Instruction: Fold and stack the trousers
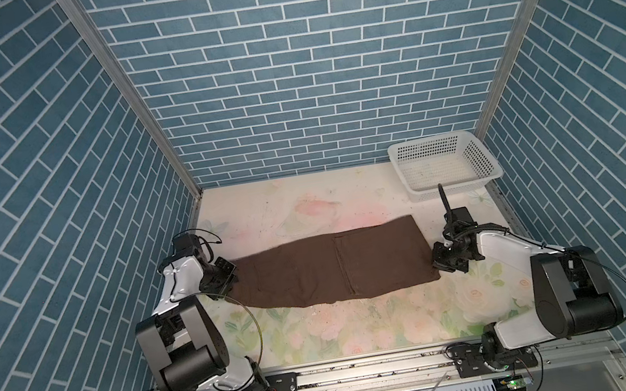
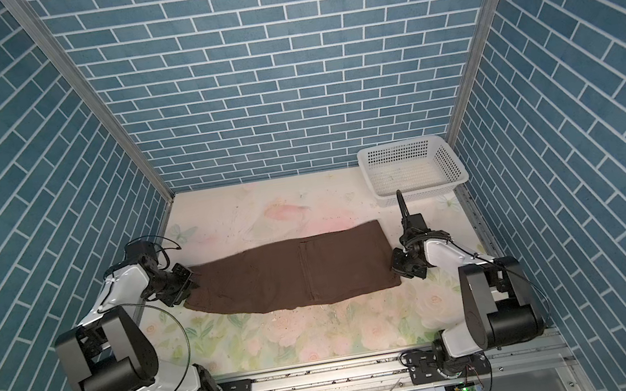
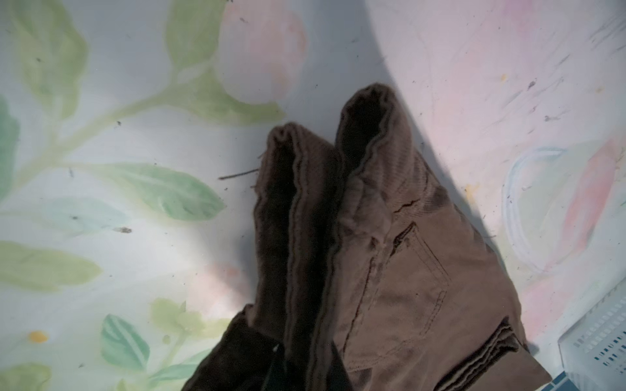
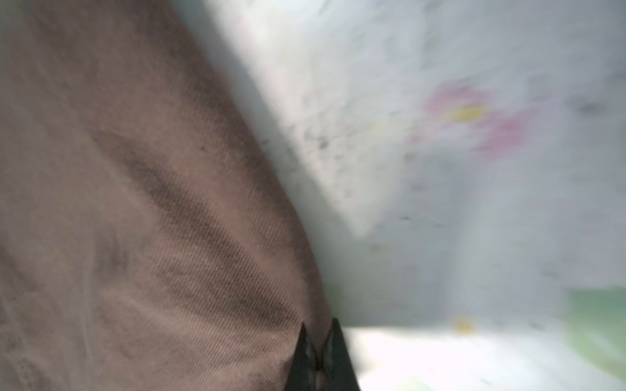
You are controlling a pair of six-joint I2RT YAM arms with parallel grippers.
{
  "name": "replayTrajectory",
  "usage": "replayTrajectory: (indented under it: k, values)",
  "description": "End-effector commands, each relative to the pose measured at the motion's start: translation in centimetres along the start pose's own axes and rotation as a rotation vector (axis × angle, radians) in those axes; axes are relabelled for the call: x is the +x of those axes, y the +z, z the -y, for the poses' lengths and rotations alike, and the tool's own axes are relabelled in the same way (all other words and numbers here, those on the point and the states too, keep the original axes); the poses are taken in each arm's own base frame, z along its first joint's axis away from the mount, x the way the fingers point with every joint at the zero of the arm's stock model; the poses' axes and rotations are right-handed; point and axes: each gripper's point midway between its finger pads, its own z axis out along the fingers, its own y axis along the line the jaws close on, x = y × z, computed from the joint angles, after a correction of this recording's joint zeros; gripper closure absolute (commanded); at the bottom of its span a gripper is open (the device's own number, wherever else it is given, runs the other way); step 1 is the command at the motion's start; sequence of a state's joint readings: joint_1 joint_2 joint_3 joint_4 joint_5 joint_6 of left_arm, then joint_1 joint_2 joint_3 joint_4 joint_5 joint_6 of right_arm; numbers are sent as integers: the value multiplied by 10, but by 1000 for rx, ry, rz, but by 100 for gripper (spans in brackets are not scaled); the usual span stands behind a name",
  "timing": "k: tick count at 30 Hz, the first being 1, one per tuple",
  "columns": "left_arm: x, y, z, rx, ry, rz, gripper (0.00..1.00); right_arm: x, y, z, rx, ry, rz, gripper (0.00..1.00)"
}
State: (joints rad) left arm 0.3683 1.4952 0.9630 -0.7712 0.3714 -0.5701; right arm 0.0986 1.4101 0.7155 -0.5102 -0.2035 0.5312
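**A:** Starting big: where does everything sit?

**B:** The flowered table (image 1: 364, 323) fills the floor of the cell. The trousers (image 1: 331, 269) lie across its middle as one long brown band running side to side. A white basket (image 1: 479, 163) stands close to them in the far right corner.

**A:** How will the cloth handle?

**B:** Soft and limp, I'd judge, with no stiffness of its own. The wrist views show a fine ribbed weave, so it should hold in a pinch rather than slip. It looks fairly heavy for fabric. It would likely sag between two holds, and the stacked layers could slide over one another.

**A:** And the claws?

**B:** The left gripper (image 1: 234, 277) is at the left end, closed to a narrow pinch on the cloth. Its wrist view shows the waistband (image 3: 389, 111) bunched and raised off the table, with a stitched pocket (image 3: 416, 281) just beside it. The right gripper (image 1: 439, 257) is fully closed at the near right corner. In its wrist view the fingertips (image 4: 338, 359) meet on the fabric's edge, and creases run toward them.

**A:** Best places to hold?

**B:** The end corners, pinched through every layer. The waistband is the thickest and safest bite. At the other end the risk is catching only the top layer.
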Motion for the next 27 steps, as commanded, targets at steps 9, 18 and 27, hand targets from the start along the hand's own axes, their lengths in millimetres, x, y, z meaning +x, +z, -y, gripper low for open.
replayTrajectory:
  k: [9, 18, 27]
  values:
    - [75, 55, 5, 81, 15, -135, 82, -57, -89, 42, 138, 126, 313, 100]
    - [94, 62, 20, 121, 41, -160, 51, -81, -169, -92, 145, -381, 589, 100]
    - [53, 12, 36, 218, -39, -56, 45, -9, -157, -265, 127, -1013, 663, 100]
